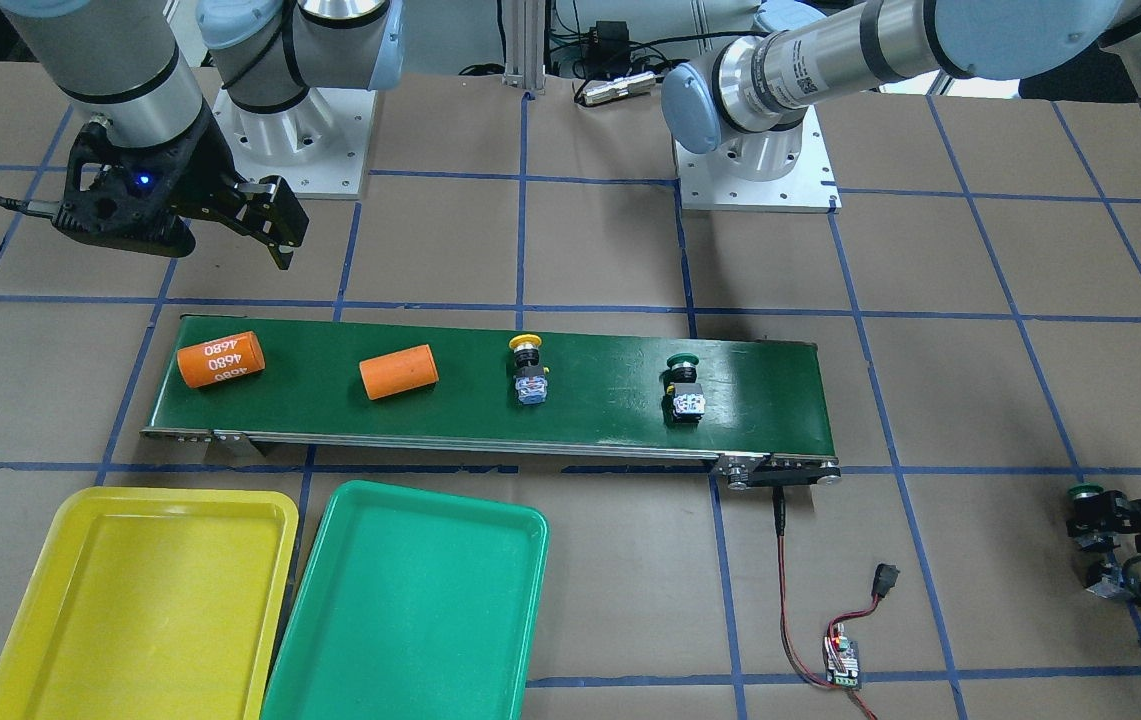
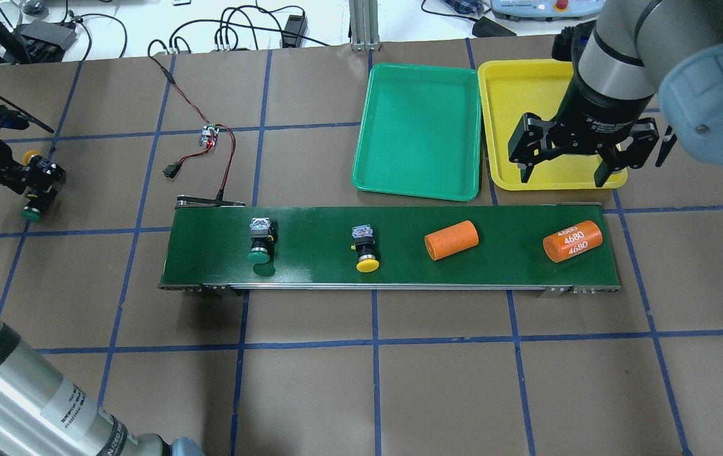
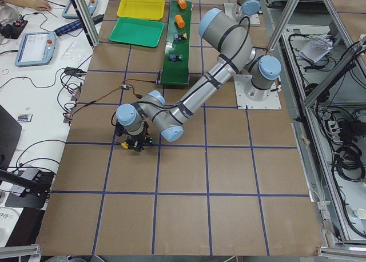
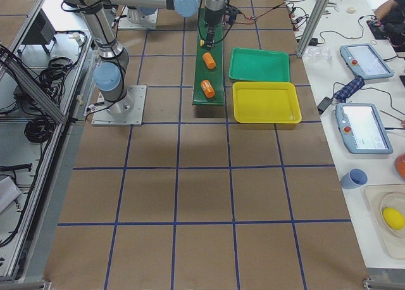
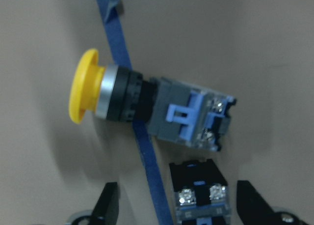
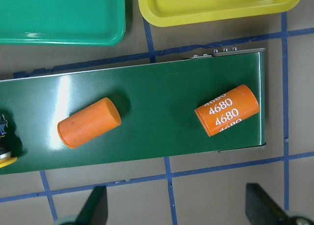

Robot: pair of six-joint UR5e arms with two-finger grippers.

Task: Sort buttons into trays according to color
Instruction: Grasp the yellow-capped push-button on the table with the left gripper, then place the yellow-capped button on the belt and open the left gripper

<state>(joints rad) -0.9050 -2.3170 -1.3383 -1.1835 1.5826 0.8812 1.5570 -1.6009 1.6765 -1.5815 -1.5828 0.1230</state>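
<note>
The brown-papered table is filling the overhead view, with the dark-green conveyor belt lying across its middle. The green tray and yellow tray are sitting side by side, almost touching, just above the belt's upper edge toward the right. The right gripper is hanging over the yellow tray's lower edge, fingers spread wide and gripping nothing.

On the belt, a printed orange cylinder is lying near the right end and a plain orange cylinder left of it. Further left are a yellow-capped button and a green-capped button, all well apart.

At the far left, well off the belt, the left gripper is straddling a second green button, not yet gripped, with a gap showing at each finger. A second yellow button is lying just beside it across a blue tape line.
</note>
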